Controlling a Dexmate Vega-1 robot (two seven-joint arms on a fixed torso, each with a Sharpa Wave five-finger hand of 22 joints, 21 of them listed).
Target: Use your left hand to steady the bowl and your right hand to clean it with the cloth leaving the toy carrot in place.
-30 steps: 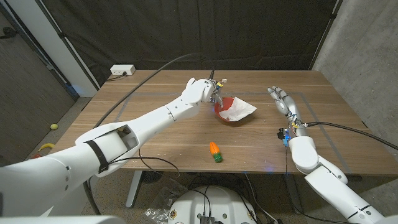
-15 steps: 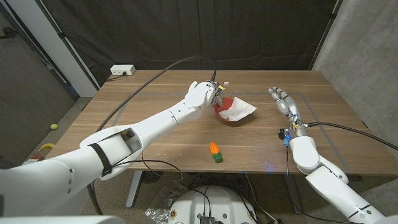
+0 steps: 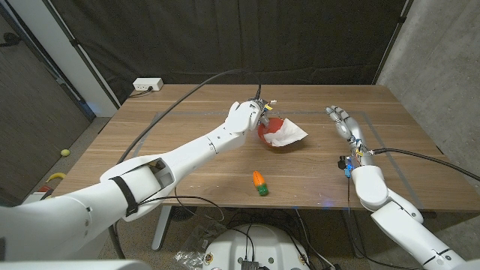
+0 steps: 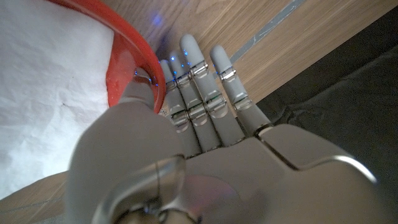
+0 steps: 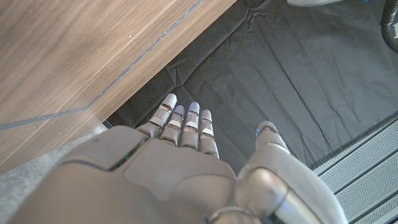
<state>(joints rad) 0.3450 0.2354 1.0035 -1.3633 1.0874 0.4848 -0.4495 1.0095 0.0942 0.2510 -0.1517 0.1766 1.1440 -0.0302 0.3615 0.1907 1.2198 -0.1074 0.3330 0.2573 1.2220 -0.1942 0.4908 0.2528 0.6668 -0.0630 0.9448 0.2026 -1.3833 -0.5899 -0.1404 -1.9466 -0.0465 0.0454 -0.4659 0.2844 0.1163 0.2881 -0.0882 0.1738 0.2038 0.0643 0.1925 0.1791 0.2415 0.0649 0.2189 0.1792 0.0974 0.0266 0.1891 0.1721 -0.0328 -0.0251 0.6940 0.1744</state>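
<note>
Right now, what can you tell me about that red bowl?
The bowl is red, round and glossy, like plastic. It sits upright on the table, toward the far side near the middle. A white cloth lies crumpled inside, one corner hanging over the rim. The left hand grips the rim, thumb inside as the left wrist view shows, fingers outside.

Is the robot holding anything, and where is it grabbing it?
The left hand holds the red bowl by its rim, thumb inside, fingers outside. The right hand holds nothing.
</note>
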